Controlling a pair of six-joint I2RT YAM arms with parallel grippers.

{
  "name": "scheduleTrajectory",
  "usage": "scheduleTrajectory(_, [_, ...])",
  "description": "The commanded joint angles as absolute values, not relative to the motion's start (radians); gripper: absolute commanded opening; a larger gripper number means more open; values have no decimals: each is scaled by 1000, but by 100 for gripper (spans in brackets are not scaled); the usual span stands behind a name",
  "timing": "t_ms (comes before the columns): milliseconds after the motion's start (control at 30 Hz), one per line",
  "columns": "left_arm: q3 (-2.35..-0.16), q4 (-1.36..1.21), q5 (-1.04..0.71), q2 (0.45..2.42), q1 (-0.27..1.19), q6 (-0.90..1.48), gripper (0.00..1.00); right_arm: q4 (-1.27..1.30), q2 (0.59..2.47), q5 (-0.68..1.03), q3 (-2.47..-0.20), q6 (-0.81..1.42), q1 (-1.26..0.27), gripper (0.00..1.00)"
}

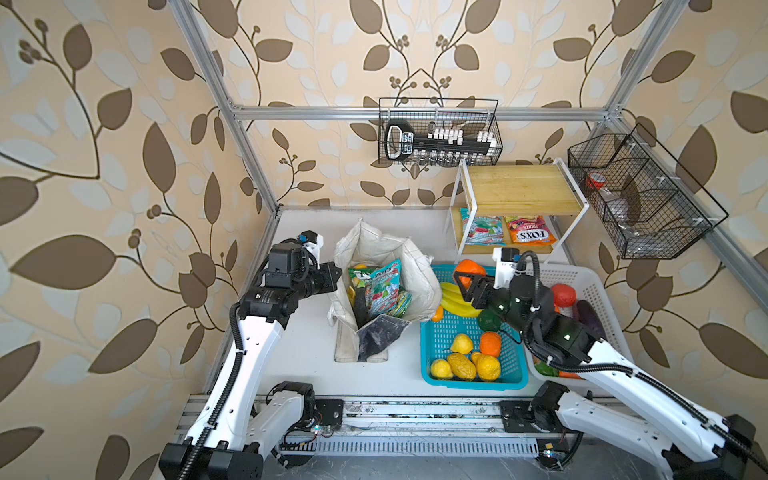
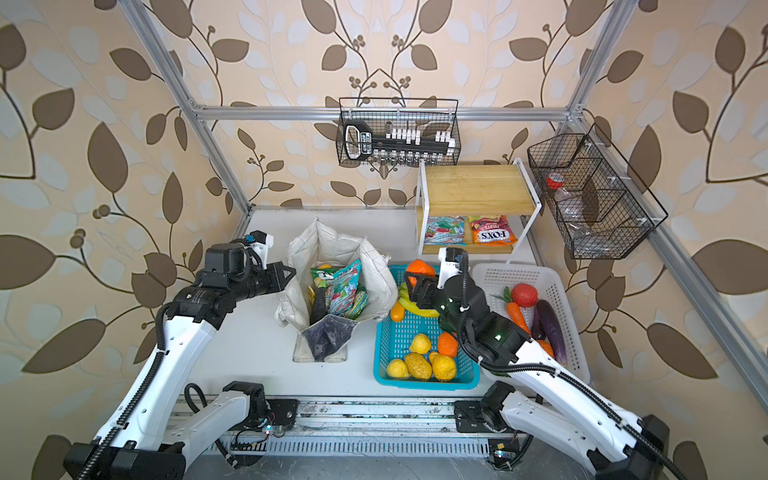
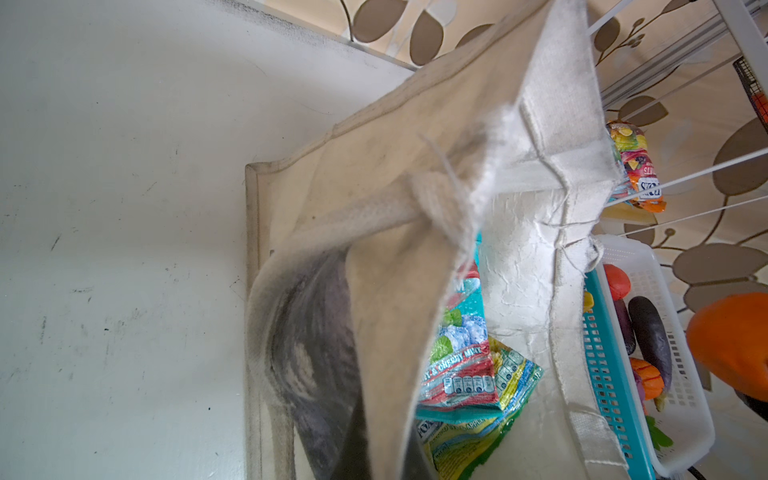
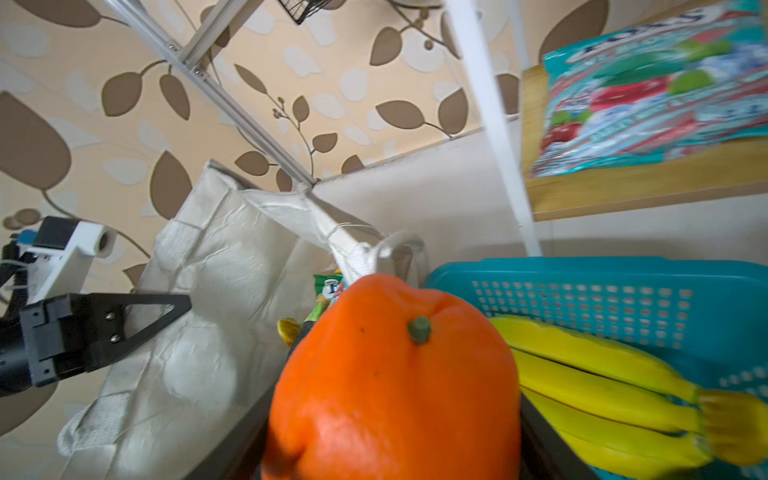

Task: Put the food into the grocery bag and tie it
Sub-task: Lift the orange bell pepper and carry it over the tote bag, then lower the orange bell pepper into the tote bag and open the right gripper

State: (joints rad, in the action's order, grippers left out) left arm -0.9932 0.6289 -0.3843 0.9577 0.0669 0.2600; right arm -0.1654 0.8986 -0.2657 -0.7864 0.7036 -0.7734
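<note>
— Right gripper grasps the round orange, raised over the far end of the blue basket, just beside the grocery bag. Which step is this?
— I judge it is the carrying of fruit to the bag. Snack packets lie already inside, and the banana bunch lies in the basket below. The next move asks to pass sideways over the open mouth, clear of the rim, then release.
— And the left gripper?
— Clenched, its tip at the bag's left wall. If it pinches cloth, I cannot tell.
— What differs between views?
— The right wrist view shows the orange's green stem and the left jaws meeting; the left wrist view shows its own jaws at the bottom edge. Farther back, both top views show the whole wooden shelf
</note>
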Motion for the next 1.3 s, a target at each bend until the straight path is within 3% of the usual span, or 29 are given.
scheduleTrajectory(0, [-1018, 617, -397, 959, 77, 242, 0, -41, 1009, -354, -856, 712, -858, 68])
scheduleTrajectory(200, [-1016, 615, -397, 962, 78, 244, 0, -16, 1289, -358, -1022, 662, -967, 69])
scheduleTrajectory(467, [-1016, 615, -380, 961, 78, 238, 0, -68, 1535, -301, -1164, 643, -986, 69])
scheduleTrajectory(967, [-1015, 618, -347, 946, 77, 227, 0, -186, 1746, -275, -1300, 612, -967, 71])
scheduleTrajectory(1267, [-1020, 625, -352, 950, 77, 228, 0, -217, 1802, -282, -1338, 608, -959, 79])
